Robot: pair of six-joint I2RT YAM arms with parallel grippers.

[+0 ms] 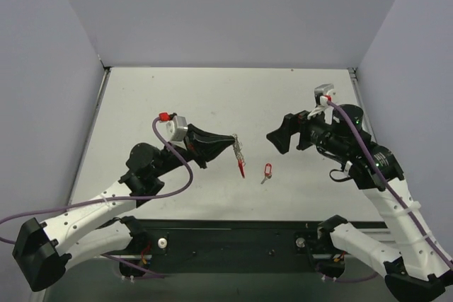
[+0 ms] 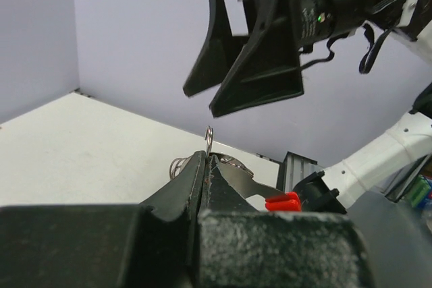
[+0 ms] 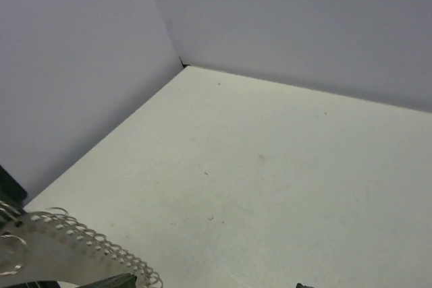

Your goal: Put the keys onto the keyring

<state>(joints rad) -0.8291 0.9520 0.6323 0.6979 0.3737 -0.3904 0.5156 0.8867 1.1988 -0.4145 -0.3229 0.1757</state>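
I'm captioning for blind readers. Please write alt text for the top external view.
The left gripper is shut on the keyring. The red-tagged key lies loose on the white table to its right, and the right gripper hangs open nearby, holding nothing.

White table enclosed by 3 pale lavender walls.

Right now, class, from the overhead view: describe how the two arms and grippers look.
Left arm and right arm: white links, black joints, a purple cable along each. Left gripper and right gripper: black wedges, a red tab behind each.
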